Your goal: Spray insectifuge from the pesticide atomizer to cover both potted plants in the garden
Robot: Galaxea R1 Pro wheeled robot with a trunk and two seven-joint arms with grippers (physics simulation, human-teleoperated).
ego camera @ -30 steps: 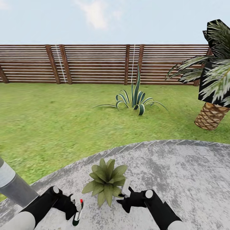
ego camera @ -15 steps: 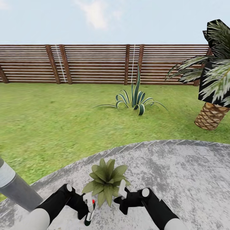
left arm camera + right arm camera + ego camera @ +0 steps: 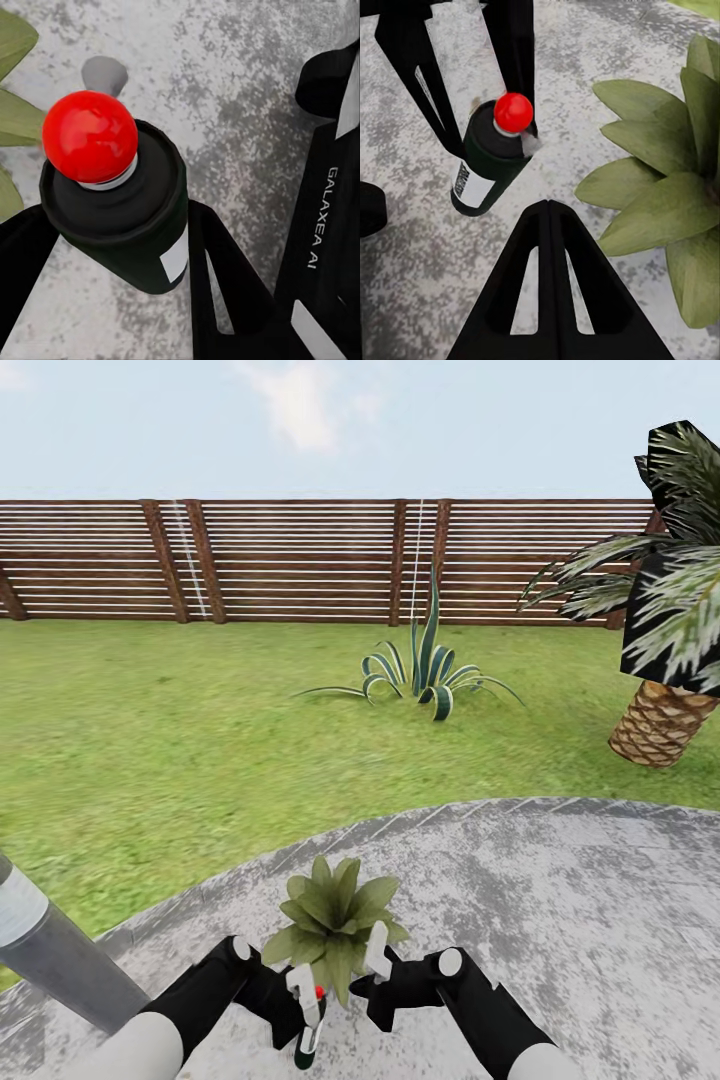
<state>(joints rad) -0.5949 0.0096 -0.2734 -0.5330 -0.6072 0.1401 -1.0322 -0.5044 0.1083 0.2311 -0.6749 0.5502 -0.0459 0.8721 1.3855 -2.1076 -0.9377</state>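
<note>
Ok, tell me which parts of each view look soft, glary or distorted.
Head view: even flat daylight, palm fronds blocky. Left wrist view: glossy highlight on the atomizer red cap; patio blurry. Right wrist view: potted plant leaves soft-edged.

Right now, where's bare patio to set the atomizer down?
Wide bare patio lies right of the potted plant, out to the lawn edge by the palm. It is crowded near the plant: left gripper holding the atomizer, right gripper beside the leaves, grey post on the left.
</note>
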